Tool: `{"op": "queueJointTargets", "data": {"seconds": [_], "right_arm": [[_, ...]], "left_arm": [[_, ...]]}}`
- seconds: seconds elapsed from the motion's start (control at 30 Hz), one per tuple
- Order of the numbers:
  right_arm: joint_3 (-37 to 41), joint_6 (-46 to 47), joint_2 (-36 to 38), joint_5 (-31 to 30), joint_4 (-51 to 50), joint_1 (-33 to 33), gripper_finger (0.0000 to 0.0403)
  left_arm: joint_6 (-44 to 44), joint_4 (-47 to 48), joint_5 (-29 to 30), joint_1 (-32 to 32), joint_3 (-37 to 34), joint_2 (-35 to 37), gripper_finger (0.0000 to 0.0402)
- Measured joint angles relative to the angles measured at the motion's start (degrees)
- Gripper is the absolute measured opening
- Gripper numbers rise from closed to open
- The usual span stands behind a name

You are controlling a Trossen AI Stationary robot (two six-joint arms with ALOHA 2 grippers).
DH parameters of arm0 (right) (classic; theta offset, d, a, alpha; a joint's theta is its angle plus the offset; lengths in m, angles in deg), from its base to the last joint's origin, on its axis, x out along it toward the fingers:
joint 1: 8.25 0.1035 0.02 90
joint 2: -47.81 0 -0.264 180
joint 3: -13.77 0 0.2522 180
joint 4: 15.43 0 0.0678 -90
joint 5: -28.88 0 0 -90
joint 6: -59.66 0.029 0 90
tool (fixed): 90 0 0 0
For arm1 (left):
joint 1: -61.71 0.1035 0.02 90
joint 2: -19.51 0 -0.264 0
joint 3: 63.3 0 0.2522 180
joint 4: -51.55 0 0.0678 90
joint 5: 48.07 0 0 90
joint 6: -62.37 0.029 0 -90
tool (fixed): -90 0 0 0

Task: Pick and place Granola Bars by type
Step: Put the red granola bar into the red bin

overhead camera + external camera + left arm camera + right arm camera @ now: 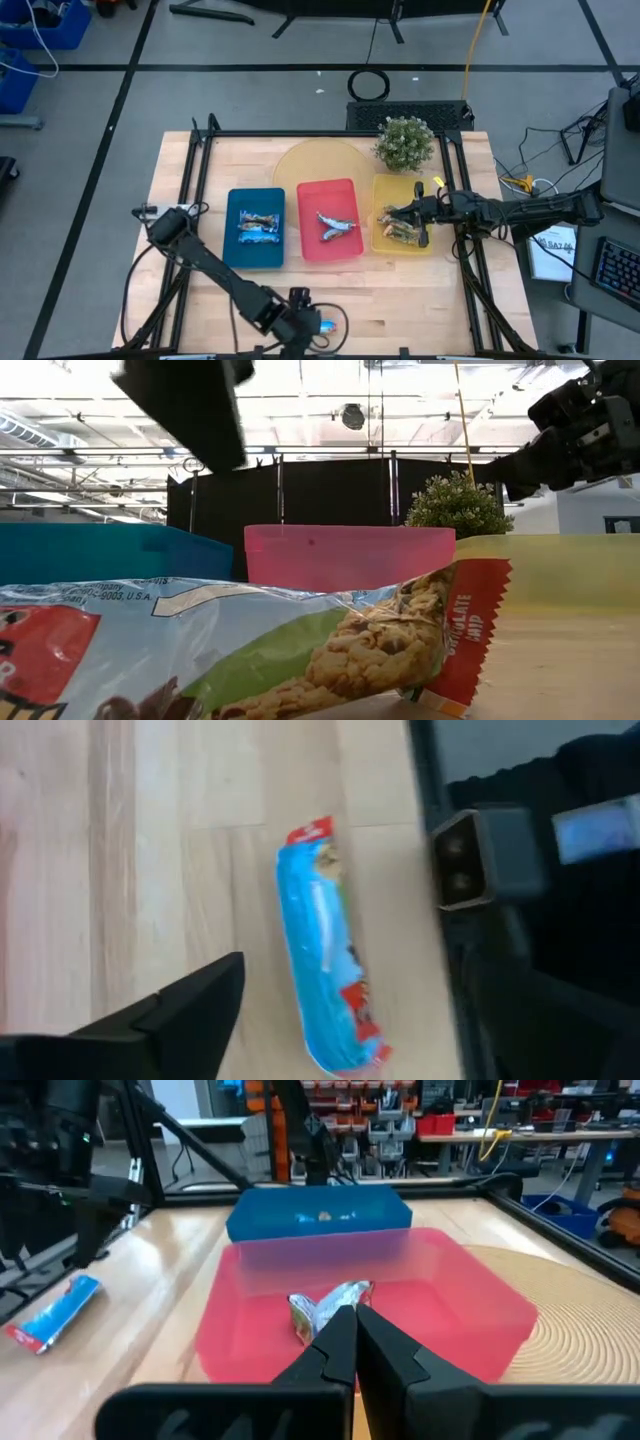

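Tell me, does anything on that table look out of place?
One blue granola bar lies loose on the bare wood at the table's front edge, by the left gripper, while the other bars sit inside the blue tray, red tray and yellow tray. It also lies right in front of the low camera, filling its view.

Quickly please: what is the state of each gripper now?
Left gripper: open, empty, above a blue bar.
Right gripper: closed, empty, at the yellow tray.
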Motion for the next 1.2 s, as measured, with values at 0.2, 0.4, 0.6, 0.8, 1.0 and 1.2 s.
{"op": "queueJointTargets", "data": {"seconds": [0.2, 0.4, 0.6, 0.8, 1.0, 1.2], "right_arm": [[0.1, -1.2, 0.0, -0.04, -0.16, 0.0, 0.0], [0.16, -1.56, 0.0, -0.07, -0.03, 0.0, 0.0], [0.24, -1.56, -0.02, -0.08, 2.18, 0.0, 0.0], [0.26, -1.57, -0.02, -0.08, 2.9, 0.0, 0.0], [0.3, -1.55, -0.02, -0.08, 2.88, 0.0, 0.0], [0.32, -1.0, -0.04, -0.08, 2.86, 0.0, 0.0]], "left_arm": [[1.63, 0.32, -3.53, 1.64, -0.07, -4.1, 0.0393], [1.25, 0.17, -3.92, 2.68, -0.04, -7.27, 0.0377], [0.5, 0.21, -3.72, 2.83, 0.07, -7.9, 0.0341], [0.5, 0.72, -2.95, 2.87, 0.01, -7.98, 0.0242], [2.9, 0.23, -3.15, 3.08, -0.01, -8.06, 0.0094], [3.87, 2.99, -2.85, 3.27, -0.28, -5.55, 0.0026]]}}
